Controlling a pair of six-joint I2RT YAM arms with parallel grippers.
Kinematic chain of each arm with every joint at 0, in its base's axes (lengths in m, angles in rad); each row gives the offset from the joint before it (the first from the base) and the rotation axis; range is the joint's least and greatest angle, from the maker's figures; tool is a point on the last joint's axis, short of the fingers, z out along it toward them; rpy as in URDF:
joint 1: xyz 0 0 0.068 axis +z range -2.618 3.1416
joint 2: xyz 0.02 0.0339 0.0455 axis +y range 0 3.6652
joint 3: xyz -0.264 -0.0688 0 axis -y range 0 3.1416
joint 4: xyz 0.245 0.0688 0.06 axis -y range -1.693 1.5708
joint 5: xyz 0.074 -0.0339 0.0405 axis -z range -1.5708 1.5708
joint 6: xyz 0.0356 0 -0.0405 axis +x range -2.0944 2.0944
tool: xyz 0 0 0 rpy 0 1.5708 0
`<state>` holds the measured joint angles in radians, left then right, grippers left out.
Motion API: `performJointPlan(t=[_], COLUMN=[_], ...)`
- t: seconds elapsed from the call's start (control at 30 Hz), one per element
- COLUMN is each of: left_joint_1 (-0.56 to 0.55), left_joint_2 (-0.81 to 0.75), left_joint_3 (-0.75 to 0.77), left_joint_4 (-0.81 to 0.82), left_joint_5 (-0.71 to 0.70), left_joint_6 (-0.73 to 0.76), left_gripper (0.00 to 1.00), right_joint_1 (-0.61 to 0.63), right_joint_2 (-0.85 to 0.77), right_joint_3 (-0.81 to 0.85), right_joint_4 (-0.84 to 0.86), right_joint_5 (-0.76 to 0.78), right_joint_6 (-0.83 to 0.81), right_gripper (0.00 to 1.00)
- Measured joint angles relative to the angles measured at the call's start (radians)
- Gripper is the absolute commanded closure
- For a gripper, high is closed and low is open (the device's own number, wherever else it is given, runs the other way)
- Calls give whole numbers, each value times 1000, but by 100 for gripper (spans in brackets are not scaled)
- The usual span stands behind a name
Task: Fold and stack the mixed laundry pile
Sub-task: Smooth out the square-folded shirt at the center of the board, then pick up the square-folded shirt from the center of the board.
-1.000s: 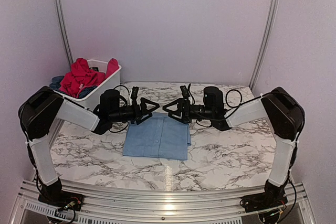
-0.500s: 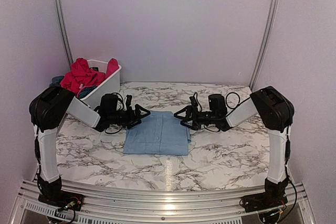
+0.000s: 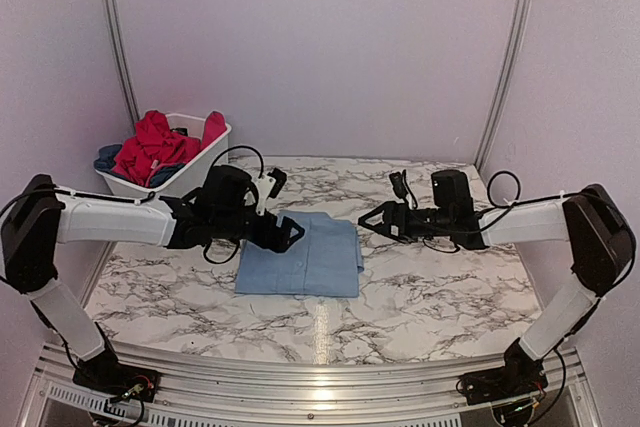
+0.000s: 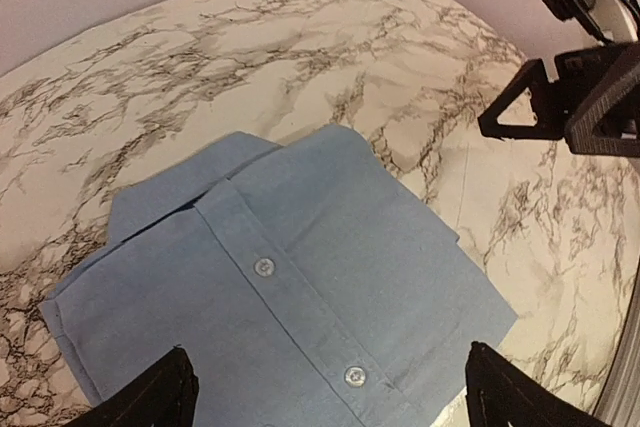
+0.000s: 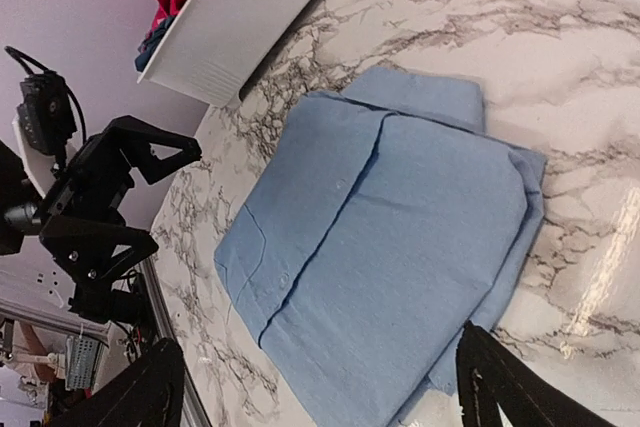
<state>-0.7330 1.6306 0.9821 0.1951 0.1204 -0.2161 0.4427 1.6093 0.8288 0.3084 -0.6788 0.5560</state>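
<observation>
Blue shirt (image 3: pixel 300 259) lies folded flat at centre. Your arms have stretched out in the last second. The left gripper (image 3: pixel 292 232) hangs wide open over the shirt's far-left edge, and the right gripper (image 3: pixel 366 219) is wide open just right of it. Neither holds anything. Red and dark clothes (image 3: pixel 150 147) wait in the basket (image 3: pixel 200 165) far left, likely your next fetch.
</observation>
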Motion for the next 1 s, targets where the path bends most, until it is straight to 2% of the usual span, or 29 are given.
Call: performJointPlan(t=[0.13, 0.27, 0.4, 0.57, 0.8, 1.0], left_joint_1=[-171, -279, -352, -396, -435, -441], left_joint_2=[37, 57, 123, 237, 334, 420], left_joint_3=[14, 7, 23, 100, 182, 229], left_joint_4=[-111, -136, -125, -117, -110, -107], left_joint_5=[-117, -216, -279, -288, -260, -260], left_joint_6=[153, 298, 425, 534, 641, 693], left_gripper=[24, 40, 46, 54, 60, 77], right_joint_1=[0, 0, 0, 0, -6, -26], right_joint_2=[-57, -138, -150, -103, -49, -2], right_joint_3=[-121, -206, -247, -294, -310, -349], right_joint_4=[-71, -92, -66, -8, 94, 171], right_joint_5=[18, 20, 27, 17, -12, -49], right_joint_6=[-3, 18, 47, 106, 185, 241], right_gripper=[14, 14, 15, 14, 11, 10])
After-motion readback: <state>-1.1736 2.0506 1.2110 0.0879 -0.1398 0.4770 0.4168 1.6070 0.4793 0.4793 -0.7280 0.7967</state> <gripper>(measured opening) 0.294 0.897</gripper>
